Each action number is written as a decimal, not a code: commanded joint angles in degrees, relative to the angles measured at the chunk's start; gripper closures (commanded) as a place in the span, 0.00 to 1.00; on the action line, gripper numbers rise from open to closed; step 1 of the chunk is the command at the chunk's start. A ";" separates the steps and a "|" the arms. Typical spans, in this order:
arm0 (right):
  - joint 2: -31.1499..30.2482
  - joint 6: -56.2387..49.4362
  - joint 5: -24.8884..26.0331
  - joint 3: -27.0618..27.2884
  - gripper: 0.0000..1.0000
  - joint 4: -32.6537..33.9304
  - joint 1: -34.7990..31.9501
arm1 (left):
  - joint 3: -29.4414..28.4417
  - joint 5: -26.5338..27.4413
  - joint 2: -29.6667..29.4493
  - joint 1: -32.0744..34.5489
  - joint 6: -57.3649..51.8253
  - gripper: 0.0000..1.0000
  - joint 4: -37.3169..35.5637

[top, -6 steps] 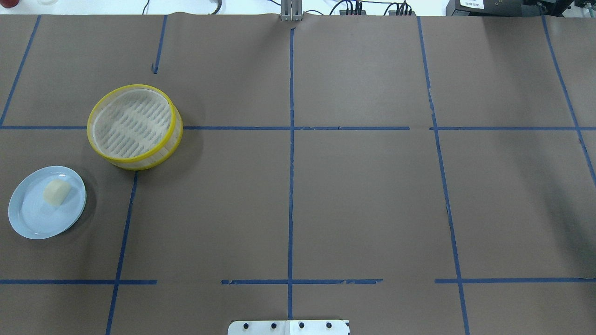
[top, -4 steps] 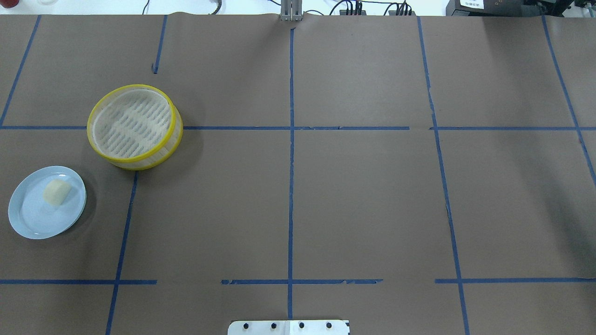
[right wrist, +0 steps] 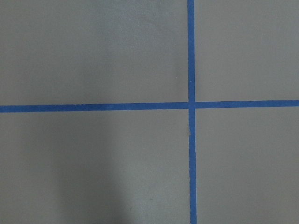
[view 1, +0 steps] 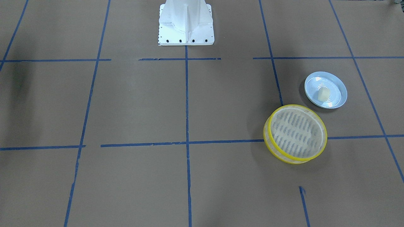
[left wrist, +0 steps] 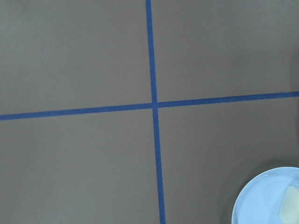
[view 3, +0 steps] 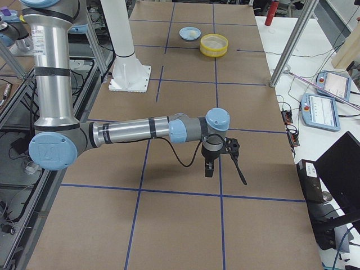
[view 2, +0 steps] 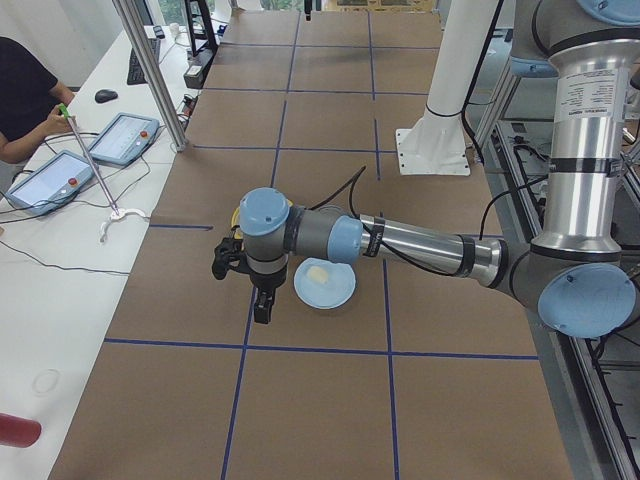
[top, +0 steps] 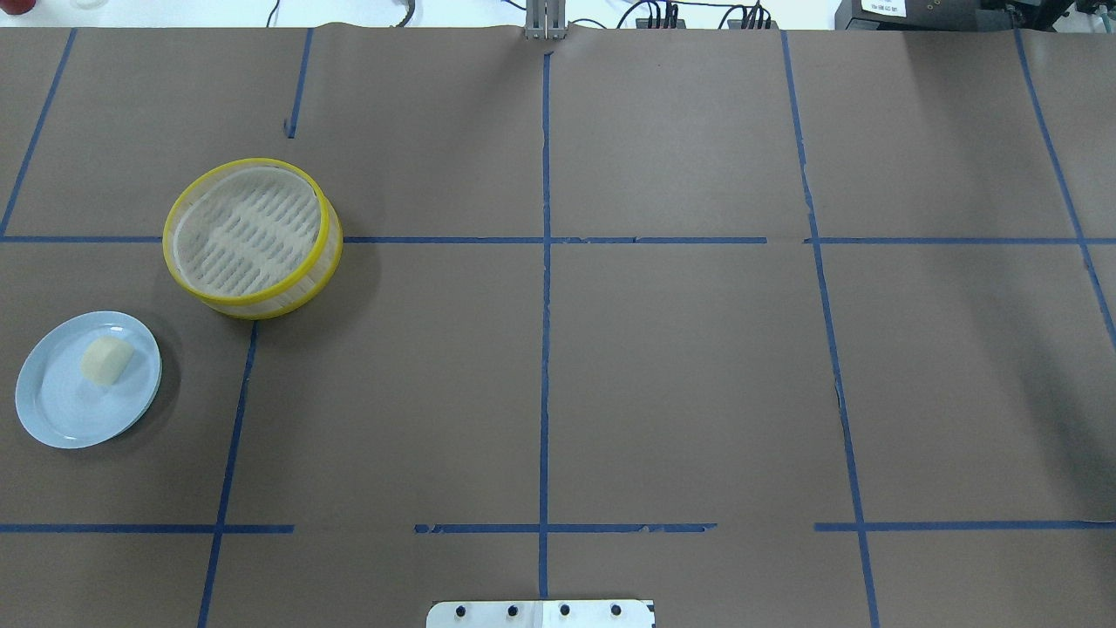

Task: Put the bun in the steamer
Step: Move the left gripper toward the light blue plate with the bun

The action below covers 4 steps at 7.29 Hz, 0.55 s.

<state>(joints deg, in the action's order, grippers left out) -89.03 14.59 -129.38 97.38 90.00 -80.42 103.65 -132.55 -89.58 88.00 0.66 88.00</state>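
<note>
At the far left of the bench, seen from overhead: one plate, round, pale blue, glossy and shallow, with concentric rings. On its upper right part lies one bun, cream-white, smooth and matte. It is a small blunt lump with one flattened end, far smaller than the plate, and it is not in the steamer.

Just right of the plate, farther from the robot and apart from it: one steamer. It is a round shallow basket with bright yellow rims and a translucent beige wall. Its slatted beige floor shows whole.

Bench cover: brown paper, matte, faintly creased, ruled into rectangles by blue tape. At the near middle edge is a white metal base plate.

Left arm: silver tubing with light blue joints, stretched low and level, wrist turned down.

Left end effector: black, pointing down beside the plate, clear of plate and bun. Whether its fingers are apart or together cannot be told.

Right arm: same build, stretched level over the opposite half, well apart from plate and steamer.

Right end effector: black, pointing down over a tape crossing. Open or closed cannot be told.
</note>
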 commanded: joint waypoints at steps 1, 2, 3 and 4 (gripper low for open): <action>0.00 0.00 0.00 0.00 0.00 0.00 0.00 | 3.31 2.73 -0.77 -1.43 0.04 0.00 0.16; 0.00 0.00 0.00 0.00 0.00 0.00 0.00 | 3.14 2.30 -0.69 -1.43 -0.05 0.00 0.16; 0.00 0.00 0.00 0.00 0.00 0.00 0.00 | 4.36 2.64 -0.69 -2.13 1.60 0.00 0.33; 0.00 0.00 0.00 0.00 0.00 0.00 0.00 | 4.72 2.65 -0.60 -3.87 4.49 0.00 0.42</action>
<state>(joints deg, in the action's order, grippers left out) -89.03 14.59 -129.38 97.38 90.00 -80.42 107.66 -130.02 -90.22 85.71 2.43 88.29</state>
